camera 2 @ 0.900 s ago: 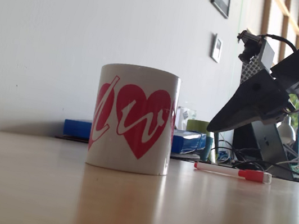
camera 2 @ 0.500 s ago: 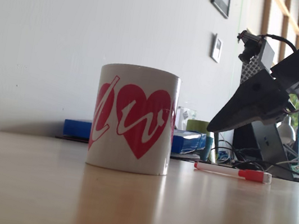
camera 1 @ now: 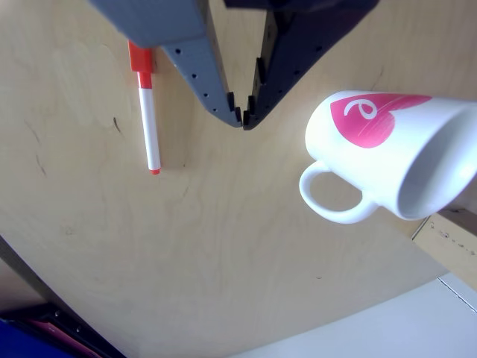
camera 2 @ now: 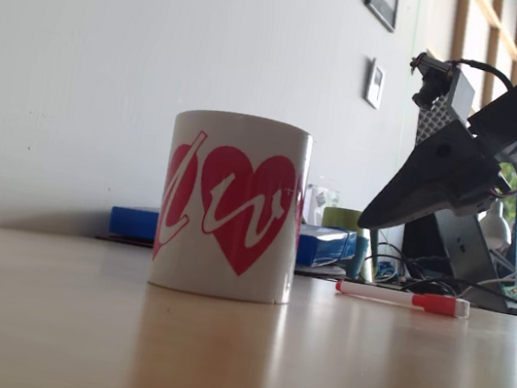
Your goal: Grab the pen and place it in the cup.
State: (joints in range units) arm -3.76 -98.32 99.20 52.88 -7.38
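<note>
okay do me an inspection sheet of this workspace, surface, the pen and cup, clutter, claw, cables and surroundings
Surface: pale wooden table, bare around the job's things.
Pen: lying flat, untouched, beside the claw.
Cup: upright, empty as far as the other view shows.
Clutter: blue box and green cup behind.
Claw: shut, empty, above the table.
Cables: black tangle behind the pen.
Surroundings: white wall, window at right.

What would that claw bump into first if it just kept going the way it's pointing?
Most likely bare table. The gripper aims at open wood between the pen and the cup, touching neither, though depth is uncertain.
</note>
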